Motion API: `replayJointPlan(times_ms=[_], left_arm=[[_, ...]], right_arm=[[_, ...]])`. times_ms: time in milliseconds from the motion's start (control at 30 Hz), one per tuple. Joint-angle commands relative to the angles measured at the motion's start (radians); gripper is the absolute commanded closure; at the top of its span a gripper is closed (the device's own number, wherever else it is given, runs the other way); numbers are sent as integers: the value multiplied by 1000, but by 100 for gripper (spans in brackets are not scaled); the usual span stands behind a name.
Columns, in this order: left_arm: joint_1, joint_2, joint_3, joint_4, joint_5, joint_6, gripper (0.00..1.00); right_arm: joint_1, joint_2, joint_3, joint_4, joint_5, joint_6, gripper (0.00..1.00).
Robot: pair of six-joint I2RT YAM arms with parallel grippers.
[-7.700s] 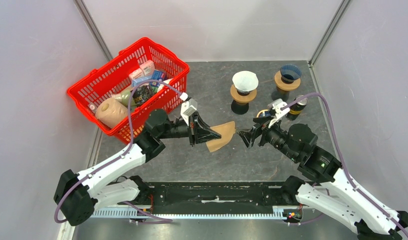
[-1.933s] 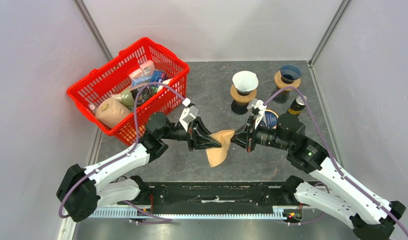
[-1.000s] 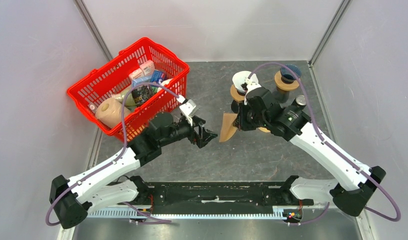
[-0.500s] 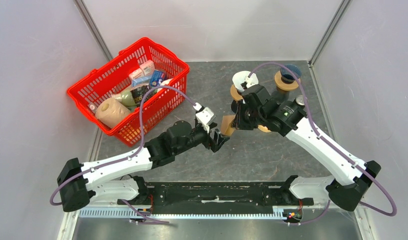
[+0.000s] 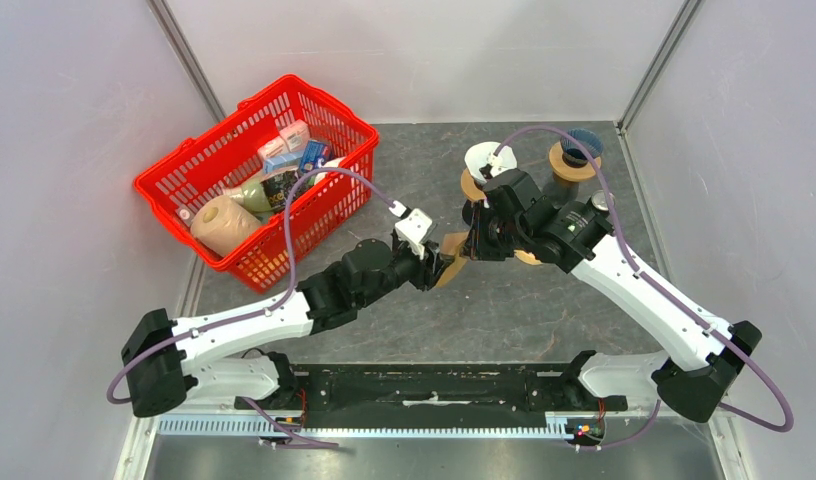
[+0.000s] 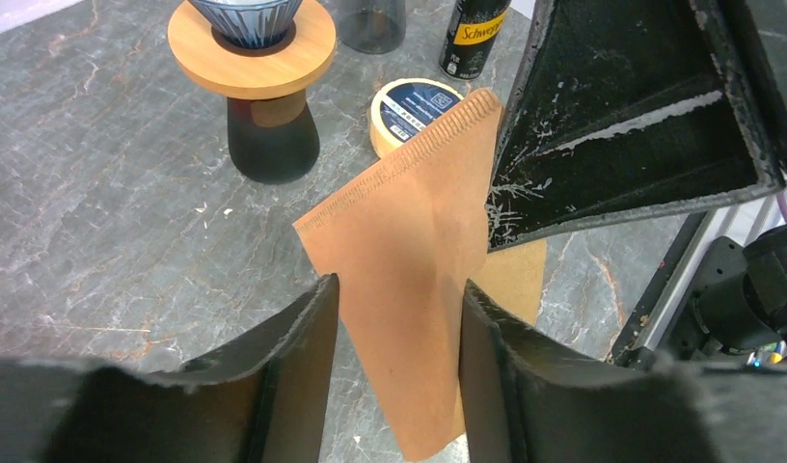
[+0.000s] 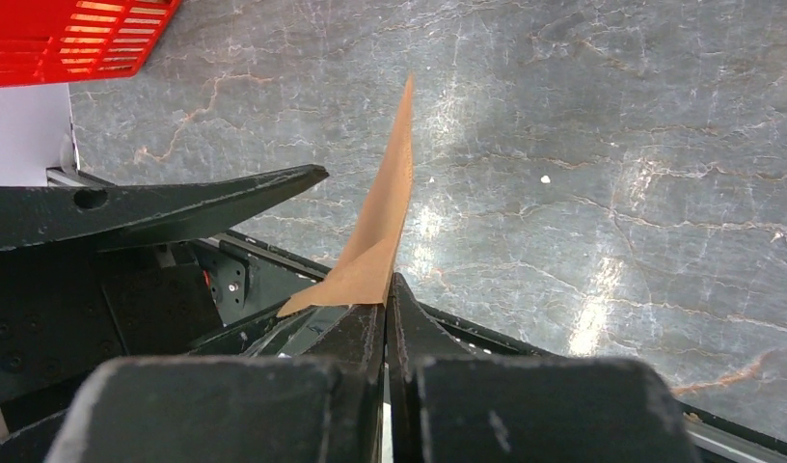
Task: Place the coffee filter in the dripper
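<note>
Left wrist view: we are looking at the brown coffee filter [image 6: 409, 251] hanging in the air above the grey desk [image 6: 100, 222], its flat face turned toward this camera. The right tool [image 7: 388, 289] is clamping one edge of the paper with its jaws pressed together, so the filter is standing on edge, as the right wrist view shows. The left tool [image 6: 399, 289] is sitting with its jaws apart, one on each side of the filter's lower part; we cannot tell whether either pad is touching the paper.

We are judging that this two-handed hold is meant to open the folded cone: with one edge pinned, a squeeze across the width should puff it open. The blue ribbed dripper [image 6: 247, 17] is waiting on its wooden-collared stand, well apart from the filter, with a tape roll [image 6: 416, 106] lying between them. The filter is not yet in the dripper.
</note>
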Motion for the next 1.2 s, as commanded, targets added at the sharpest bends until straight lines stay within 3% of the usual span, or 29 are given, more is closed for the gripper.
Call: replayJointPlan(times_ms=[0, 200, 267, 400, 533, 800, 1167], left_arm=[[-6, 26, 54, 47, -6, 40, 54], [-7, 28, 63, 48, -11, 38, 98], [-8, 25, 61, 59, -9, 29, 98], [-10, 21, 49, 98, -55, -36, 98], [-12, 28, 45, 126, -92, -93, 98], [-17, 29, 42, 171, -99, -155, 98], [-18, 8, 13, 193, -140, -165, 98]], right_arm=[[-2, 4, 36, 29, -16, -14, 100], [-2, 7, 27, 28, -10, -25, 100], [-2, 9, 22, 28, 11, -28, 95], [-2, -8, -16, 72, 120, -7, 65], [-2, -45, -101, 195, 160, 20, 51], [-2, -66, -197, 348, 242, 90, 49], [-2, -129, -366, 579, 207, 140, 50]])
